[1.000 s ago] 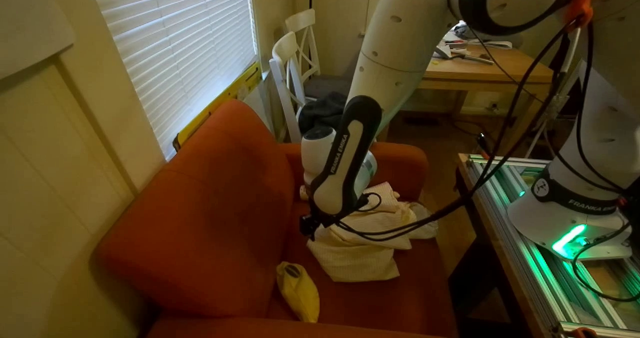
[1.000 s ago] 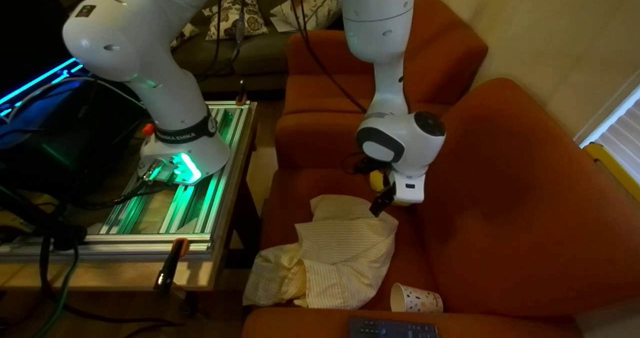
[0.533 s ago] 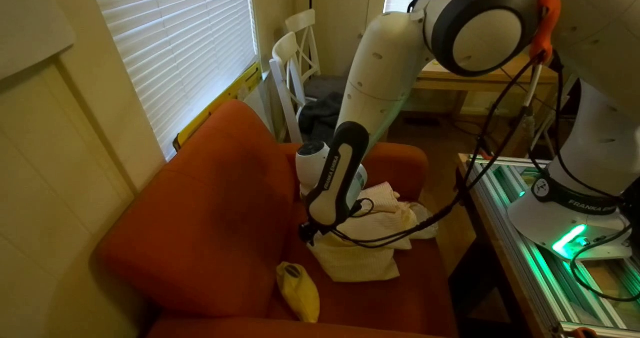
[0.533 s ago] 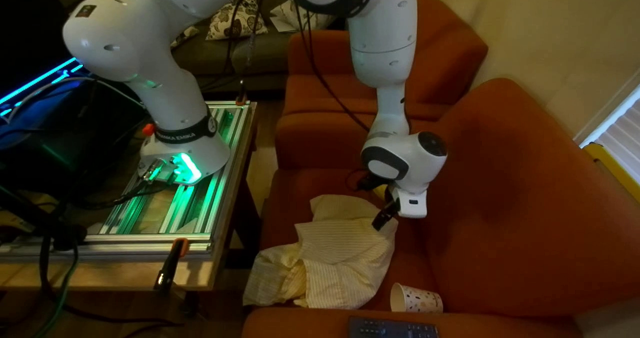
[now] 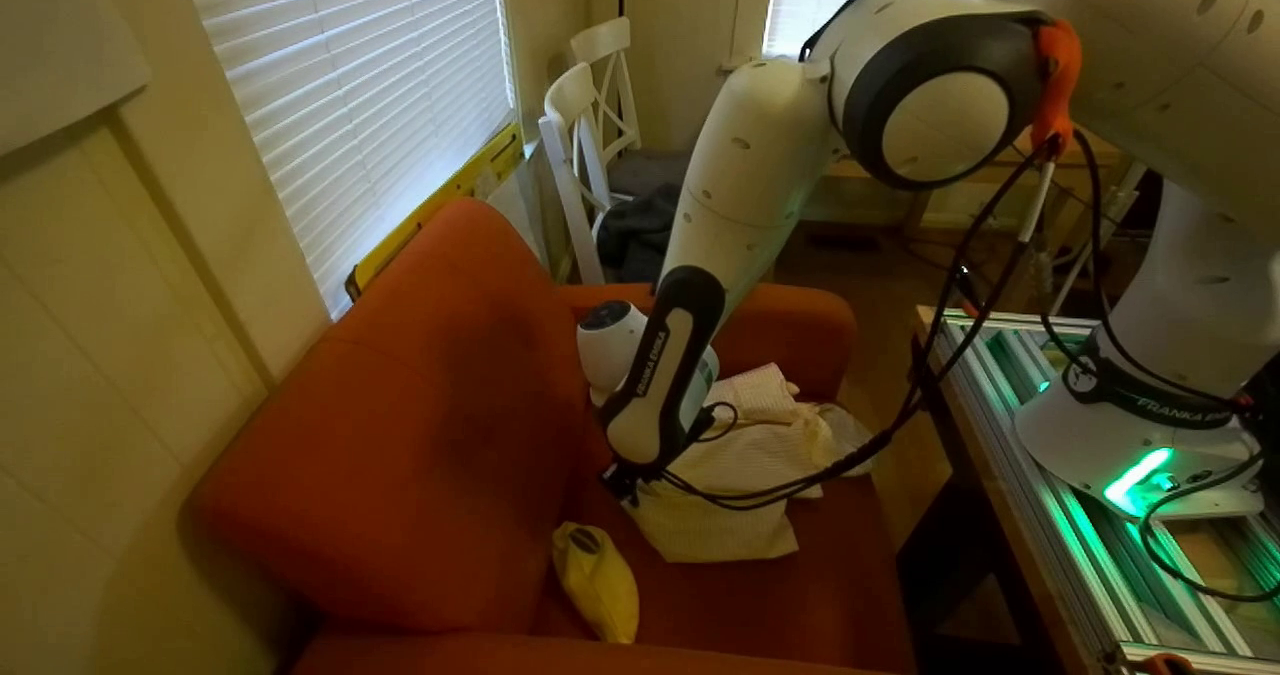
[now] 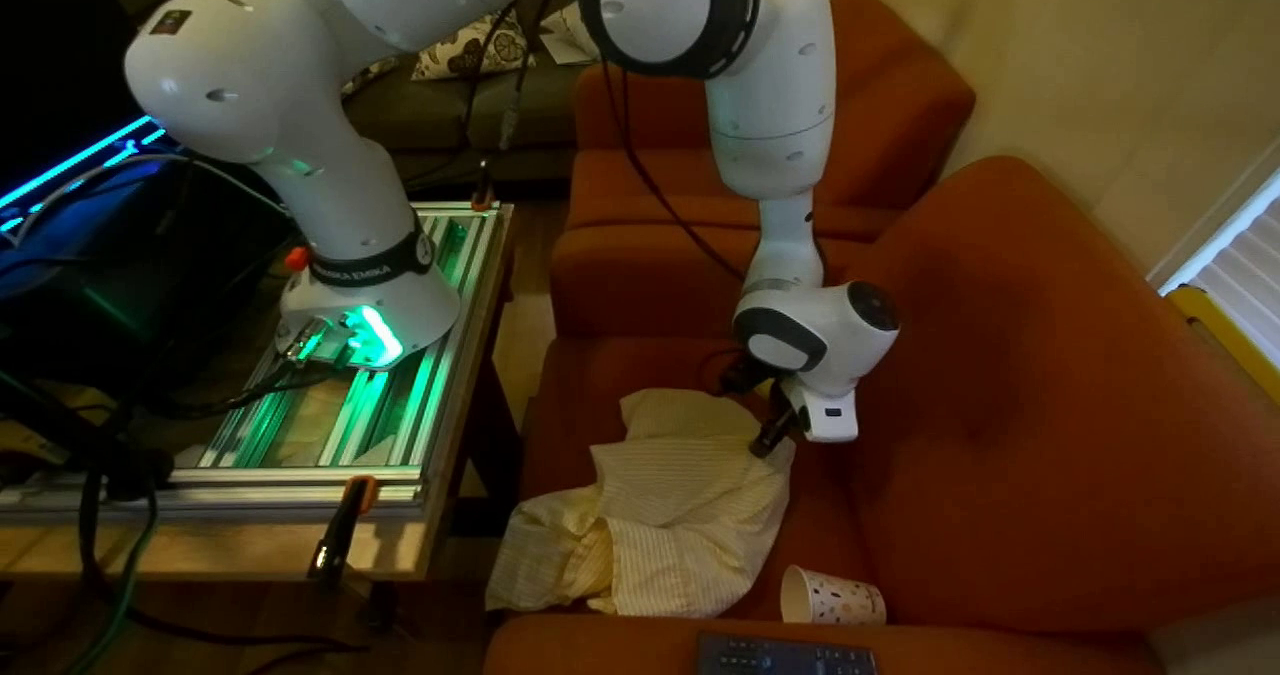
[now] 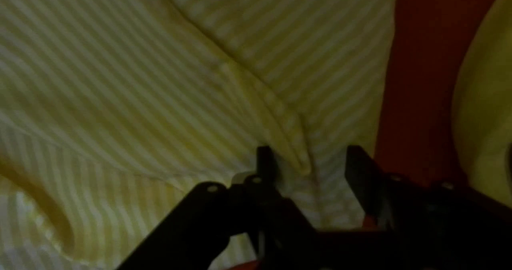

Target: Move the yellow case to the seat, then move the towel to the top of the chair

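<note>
The striped cream towel (image 5: 720, 520) lies crumpled on the rust-orange seat (image 5: 760, 610) of the chair (image 5: 400, 455). The yellow case (image 5: 597, 583) rests on the same seat, near the backrest, and shows at the right edge of the wrist view. In an exterior view the arm almost wholly hides it. Pointing down at the towel's edge nearest the case is my gripper (image 7: 311, 158). Its dark fingers (image 7: 267, 164) stand apart, with a raised fold of towel between them, not pinched. Contact between fingertips and cloth cannot be made out clearly.
A speckled paper cup (image 6: 833, 598) lies on its side by the chair's arm, where a remote (image 6: 785, 655) rests. The chair's padded back (image 6: 1050, 405) rises close beside my wrist. White wooden chairs (image 5: 575, 105) stand behind the far arm.
My arm has come down and the gripper is lower, close over the towel's edge. The towel, the yellow case and the cup have not visibly moved.
</note>
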You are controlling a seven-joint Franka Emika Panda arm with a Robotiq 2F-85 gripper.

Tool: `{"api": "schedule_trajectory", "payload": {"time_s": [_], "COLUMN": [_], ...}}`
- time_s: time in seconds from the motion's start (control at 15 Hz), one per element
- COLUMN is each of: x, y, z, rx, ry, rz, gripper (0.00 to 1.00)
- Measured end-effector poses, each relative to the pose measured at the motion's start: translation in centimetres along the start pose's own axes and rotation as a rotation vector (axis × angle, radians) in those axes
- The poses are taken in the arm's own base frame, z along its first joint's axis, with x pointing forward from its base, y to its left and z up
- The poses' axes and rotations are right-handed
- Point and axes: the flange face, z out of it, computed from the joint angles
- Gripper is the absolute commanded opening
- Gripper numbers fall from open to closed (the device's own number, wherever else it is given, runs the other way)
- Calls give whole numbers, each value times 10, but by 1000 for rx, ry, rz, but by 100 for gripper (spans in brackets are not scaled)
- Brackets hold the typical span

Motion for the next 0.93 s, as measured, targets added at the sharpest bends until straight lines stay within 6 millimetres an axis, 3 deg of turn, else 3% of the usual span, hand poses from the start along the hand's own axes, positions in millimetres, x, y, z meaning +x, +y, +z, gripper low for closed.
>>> {"api": "schedule_trajectory", "payload": {"time_s": [0.13,0.33,0.93], "x": [-3,-10,-19], "y": [-4,-7,-16], "z": [0,-2,-24], "rx": [-6,-38,-66], "ry": [-32,-88,-160], "rz": [-70,-173,-403], "gripper": [8,0,2]}}
